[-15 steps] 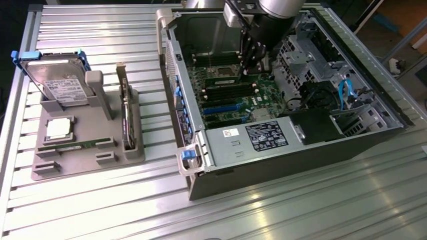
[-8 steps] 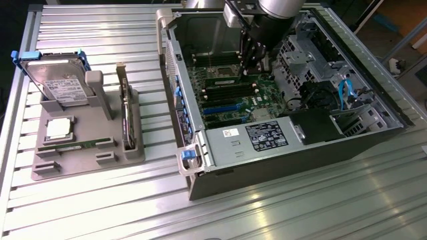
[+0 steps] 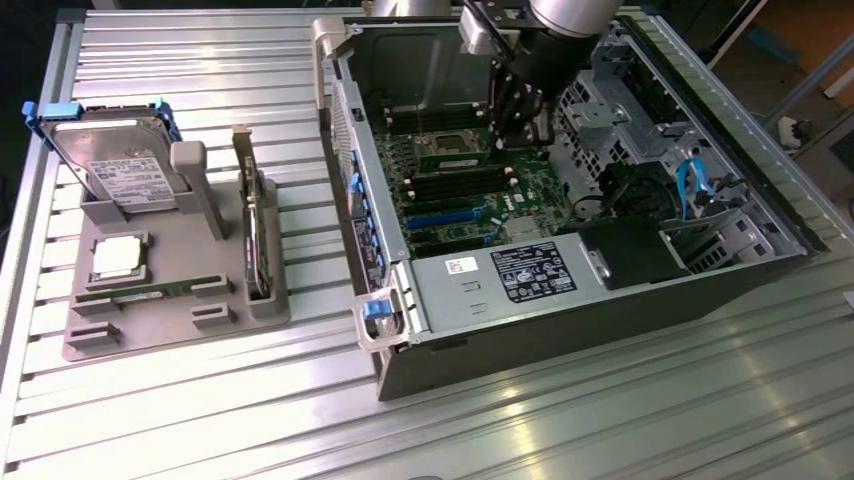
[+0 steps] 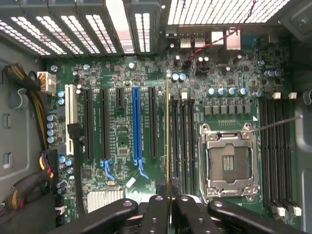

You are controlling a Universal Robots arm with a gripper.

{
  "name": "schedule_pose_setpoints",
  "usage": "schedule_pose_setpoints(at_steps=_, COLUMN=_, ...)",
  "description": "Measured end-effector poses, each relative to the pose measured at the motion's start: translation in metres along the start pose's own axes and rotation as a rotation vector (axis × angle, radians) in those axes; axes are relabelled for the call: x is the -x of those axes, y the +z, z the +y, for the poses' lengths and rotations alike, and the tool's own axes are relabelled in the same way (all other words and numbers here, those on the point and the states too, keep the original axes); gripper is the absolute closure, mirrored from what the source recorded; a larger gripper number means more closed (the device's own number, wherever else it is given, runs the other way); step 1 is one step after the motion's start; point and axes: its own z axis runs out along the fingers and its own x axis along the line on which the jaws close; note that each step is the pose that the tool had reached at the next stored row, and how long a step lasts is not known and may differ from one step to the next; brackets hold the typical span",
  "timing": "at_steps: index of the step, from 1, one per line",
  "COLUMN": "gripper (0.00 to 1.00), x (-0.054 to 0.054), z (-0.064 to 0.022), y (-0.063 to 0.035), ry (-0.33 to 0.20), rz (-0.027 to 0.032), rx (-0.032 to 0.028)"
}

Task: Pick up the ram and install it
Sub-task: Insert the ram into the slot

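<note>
My gripper is shut on the ram, which shows edge-on as a thin green-gold line running away from the fingers. It hangs over the motherboard, right at the bank of black memory slots beside the empty CPU socket. I cannot tell whether it touches a slot. In the exterior view the gripper reaches down into the open computer case, above the board's far half.
A grey holder tray at the exterior view's left carries a hard drive, a CPU, another green stick and a dark expansion card. Case walls, cables and a drive cage surround the board.
</note>
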Motion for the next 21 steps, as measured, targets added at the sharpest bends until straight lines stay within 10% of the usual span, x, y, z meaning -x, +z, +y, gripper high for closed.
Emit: schedule_pose_setpoints(at_steps=21, gripper=0.88, x=0.0001, z=-0.0036, y=0.0084, ry=-0.026, rz=-0.0043, rx=0.0006)
